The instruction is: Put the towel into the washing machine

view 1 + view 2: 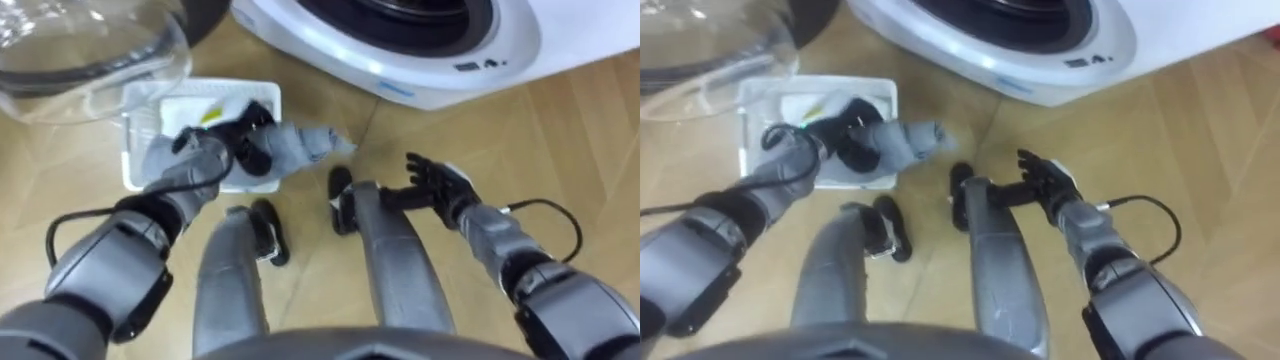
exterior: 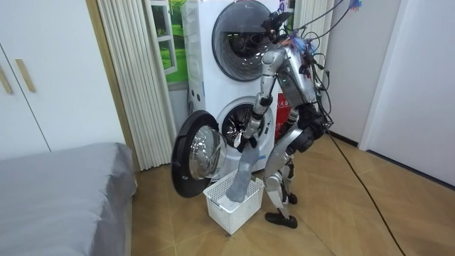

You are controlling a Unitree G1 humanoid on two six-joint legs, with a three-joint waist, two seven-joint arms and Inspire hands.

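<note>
The open glass door (image 1: 90,50) of the lower washing machine (image 1: 520,40) stands at far left. Just beside it, a white basket (image 1: 135,150) rests on the wooden floor (image 1: 580,130). The left robot hand (image 1: 248,148) is positioned above the basket, fingers curled round the grey towel (image 1: 305,143). In the room view the towel hangs from this robot hand, with its lower end inside the basket. The drum opening lies ahead of the robot. The right robot hand (image 1: 440,185) hovers near the right thigh, fingers spread, holding nothing.
</note>
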